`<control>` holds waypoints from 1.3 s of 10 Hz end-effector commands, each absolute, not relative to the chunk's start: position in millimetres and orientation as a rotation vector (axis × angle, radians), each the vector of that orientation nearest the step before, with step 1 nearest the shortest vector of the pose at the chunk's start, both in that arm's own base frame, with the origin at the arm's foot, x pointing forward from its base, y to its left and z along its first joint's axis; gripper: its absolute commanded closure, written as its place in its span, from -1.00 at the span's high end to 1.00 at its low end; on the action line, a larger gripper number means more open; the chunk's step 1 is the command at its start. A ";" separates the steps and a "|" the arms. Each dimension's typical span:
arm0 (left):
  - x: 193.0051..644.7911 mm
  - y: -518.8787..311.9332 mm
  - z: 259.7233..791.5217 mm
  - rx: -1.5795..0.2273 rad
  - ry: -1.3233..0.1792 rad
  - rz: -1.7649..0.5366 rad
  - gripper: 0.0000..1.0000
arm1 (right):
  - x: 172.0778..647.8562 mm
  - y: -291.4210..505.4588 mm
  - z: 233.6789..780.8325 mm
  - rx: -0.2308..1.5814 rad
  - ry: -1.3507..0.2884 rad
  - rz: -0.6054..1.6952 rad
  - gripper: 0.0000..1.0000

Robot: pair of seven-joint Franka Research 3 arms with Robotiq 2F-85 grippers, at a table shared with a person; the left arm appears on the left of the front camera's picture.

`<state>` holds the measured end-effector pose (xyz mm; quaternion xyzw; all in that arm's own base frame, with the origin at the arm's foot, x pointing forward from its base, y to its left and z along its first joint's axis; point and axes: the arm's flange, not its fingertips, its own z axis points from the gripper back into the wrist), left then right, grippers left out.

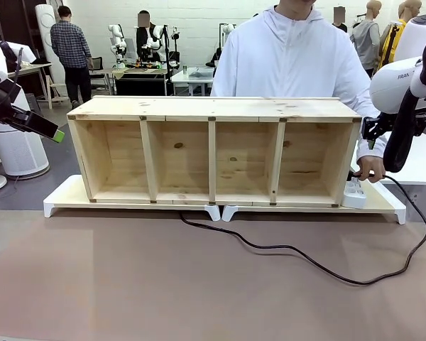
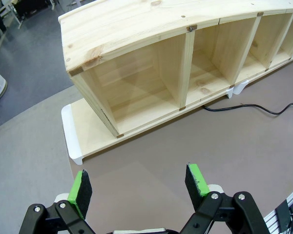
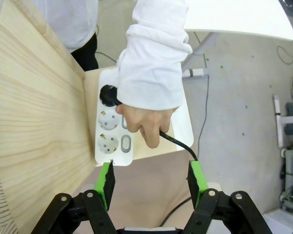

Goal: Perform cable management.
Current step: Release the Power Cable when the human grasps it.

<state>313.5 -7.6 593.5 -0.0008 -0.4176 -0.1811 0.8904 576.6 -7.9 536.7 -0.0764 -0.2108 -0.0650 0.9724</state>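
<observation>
The right hand point(image 3: 151, 180) hangs released, its green pads point(image 3: 106, 183) set wide with nothing between them, high above the right end of the surface point(image 1: 199, 284). The cord point(image 3: 178, 144) bows to the right in the right wrist view: from low between the pads it passes behind the right finger and curves back up to the person's hand point(image 3: 144, 122), which holds it just behind the plug point(image 3: 107, 95). So the cord lies well below this hand and bows off to the right, not along a straight line from pads to plug. By my judgement it would take a long descent and a shift to the right to put the pads on either side of it.

The left hand point(image 2: 139, 187) is also released and empty, over bare surface at the left end, well apart from the cord; the right arm is plainly the nearer one.

Farther out, the cord point(image 1: 298, 252) is thin, black and slack. It emerges under the middle of the shelf point(image 1: 213, 149), snakes across the surface, loops wide to the right and climbs to the plug, which sits in the far socket of the strip point(image 3: 112, 131) beside the shelf's right end.
</observation>
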 end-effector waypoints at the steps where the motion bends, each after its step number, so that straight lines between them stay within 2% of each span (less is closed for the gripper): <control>1: 315.6 -7.7 593.4 -0.002 -0.876 -0.368 1.00 | 576.4 -7.5 536.4 -0.156 -0.421 -0.130 0.54; 13: 315.6 -7.7 593.4 -0.002 -0.876 -0.368 1.00 | 576.4 -7.5 536.4 -0.156 -0.421 -0.130 0.54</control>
